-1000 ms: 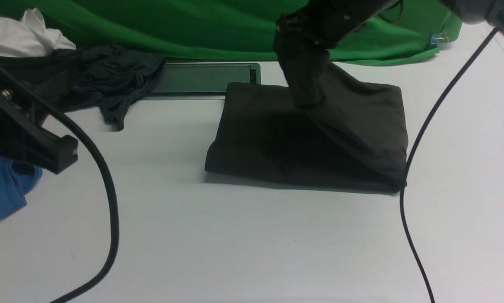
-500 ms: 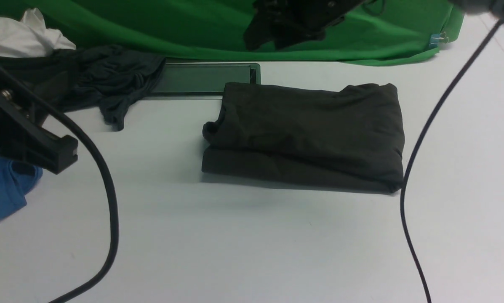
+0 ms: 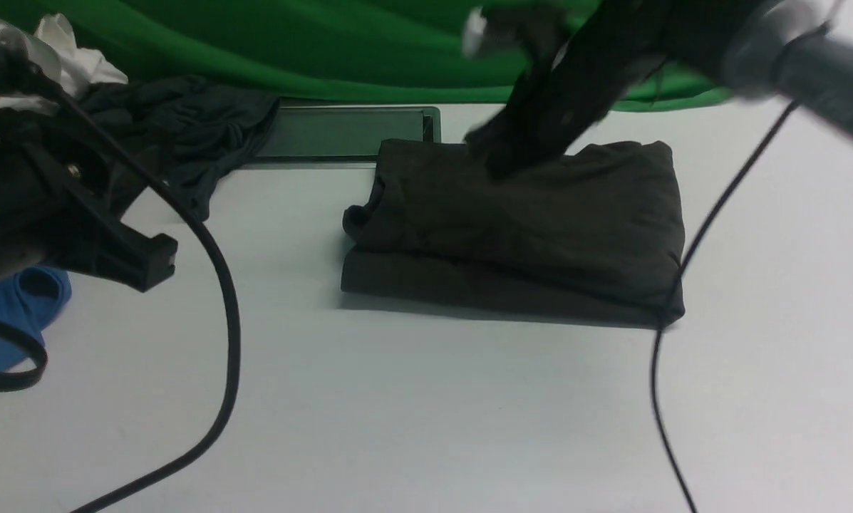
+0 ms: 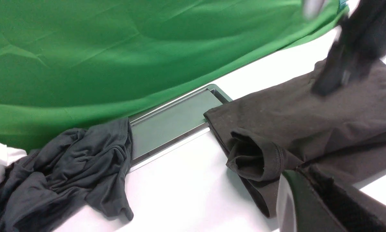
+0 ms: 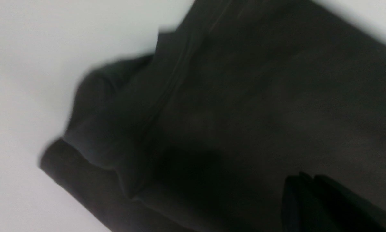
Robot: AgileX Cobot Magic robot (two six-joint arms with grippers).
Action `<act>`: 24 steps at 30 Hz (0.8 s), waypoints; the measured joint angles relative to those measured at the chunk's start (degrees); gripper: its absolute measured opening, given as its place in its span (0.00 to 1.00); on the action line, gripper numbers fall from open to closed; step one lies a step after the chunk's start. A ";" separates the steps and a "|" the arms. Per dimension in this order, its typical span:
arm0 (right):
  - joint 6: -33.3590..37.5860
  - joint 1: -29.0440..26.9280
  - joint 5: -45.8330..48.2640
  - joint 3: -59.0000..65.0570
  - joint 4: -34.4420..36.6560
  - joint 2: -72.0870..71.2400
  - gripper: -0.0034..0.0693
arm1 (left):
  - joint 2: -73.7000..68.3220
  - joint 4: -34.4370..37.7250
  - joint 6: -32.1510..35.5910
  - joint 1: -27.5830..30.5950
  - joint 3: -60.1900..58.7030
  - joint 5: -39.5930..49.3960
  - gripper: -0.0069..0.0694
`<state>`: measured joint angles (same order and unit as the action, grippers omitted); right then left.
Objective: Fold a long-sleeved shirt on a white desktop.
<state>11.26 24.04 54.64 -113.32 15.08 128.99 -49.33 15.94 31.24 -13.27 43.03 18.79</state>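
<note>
A green cloth [image 3: 340, 50] hangs crumpled along the far edge of the scene. In front of it a dark flat tray [image 3: 340, 133] with a raised rim lies flush with the surface. A rumpled grey-green garment [image 3: 184, 135] lies heaped at the tray's left end, its edge overlapping the rim. Behind that heap sits a bunched white cloth [image 3: 77, 60]. A blue tee [image 3: 13, 313] lies at the near left. Two black cables [image 3: 219, 335] trail across the surface, one on each side.

Green cloth backdrop [image 3: 340, 50] behind table, even light.
</note>
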 joint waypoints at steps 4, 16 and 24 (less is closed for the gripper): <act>0.10 2.31 4.38 0.23 0.13 3.33 0.09 | -0.07 0.47 0.00 0.00 0.00 0.41 0.11; 1.39 2.80 13.37 0.23 -4.00 -7.43 0.09 | -11.00 2.89 -2.22 0.00 6.06 3.46 0.11; -1.47 -8.82 10.91 8.41 -7.47 -13.86 0.09 | -34.03 14.13 7.46 -1.33 21.47 4.70 0.11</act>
<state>9.79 15.22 65.55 -104.91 7.61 115.13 -83.36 30.07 38.70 -14.60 64.50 23.49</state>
